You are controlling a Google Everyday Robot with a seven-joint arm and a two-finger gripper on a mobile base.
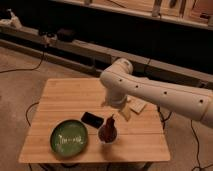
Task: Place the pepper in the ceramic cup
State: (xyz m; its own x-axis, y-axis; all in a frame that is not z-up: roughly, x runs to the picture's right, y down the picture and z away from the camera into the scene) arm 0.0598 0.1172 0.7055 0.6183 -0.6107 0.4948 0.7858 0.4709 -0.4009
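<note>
On the table (60, 97) the green plate (69, 138) lies at 7 o'clock, the phone (92, 119) just to its upper right, then the cup (108, 135) with the pepper (110, 123) standing in it, and the gripper (123, 111), open, hangs at 1 o'clock from the cup.

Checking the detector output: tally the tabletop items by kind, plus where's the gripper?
Pepper, standing in the cup: 1
Ceramic cup: 1
Green plate: 1
Flat black object: 1
Light block: 1
Total: 5
Gripper: just above and right of the cup.
</note>
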